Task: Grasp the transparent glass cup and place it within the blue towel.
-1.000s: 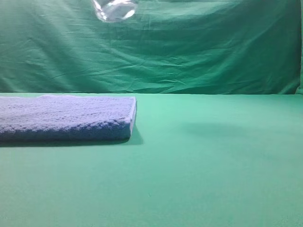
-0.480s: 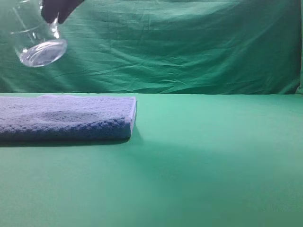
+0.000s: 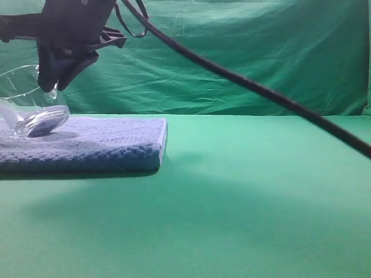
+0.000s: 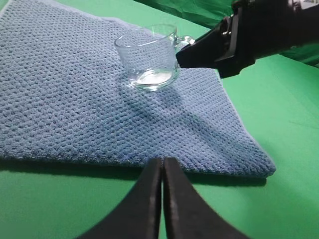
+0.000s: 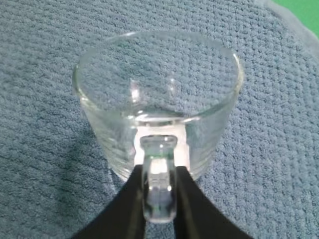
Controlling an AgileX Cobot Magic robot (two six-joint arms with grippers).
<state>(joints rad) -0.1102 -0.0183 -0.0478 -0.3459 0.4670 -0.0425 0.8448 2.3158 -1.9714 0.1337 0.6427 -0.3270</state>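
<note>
Descent is the change I read in the exterior high view: a second ago the transparent glass cup (image 3: pixel 36 110) hung at the top edge of the frame, half a second ago it was carried above the left part of the blue towel (image 3: pixel 87 142), and now its base meets or nearly meets the towel's top, the cup tilted. The right gripper (image 3: pixel 55 78), reaching across to the left side, is dark and blurred above it; a black cable (image 3: pixel 255 87) runs down to the right. I judge placing nearly finished, with release and lift-off left. The green table (image 3: pixel 243 214) and green backdrop (image 3: pixel 243 52) show nothing else.

Left wrist view: the cup (image 4: pixel 148 57) stands on the far part of the towel (image 4: pixel 75 109), well inside its edges, with the right gripper (image 4: pixel 187 54) coming in from the right at the handle. The left gripper (image 4: pixel 162 169) is in the foreground, its jaws pressed together on nothing, near the towel's front edge and well apart from the cup, so it is not in the way.

Right wrist view: I look down into the cup (image 5: pixel 157 99), towel (image 5: pixel 45 189) all around it. The right gripper (image 5: pixel 158 186) is clenched on the looped handle (image 5: pixel 158 189), one finger on either side. I see no obstacle nearby; the soft nubby weave could let the cup rock on release.
</note>
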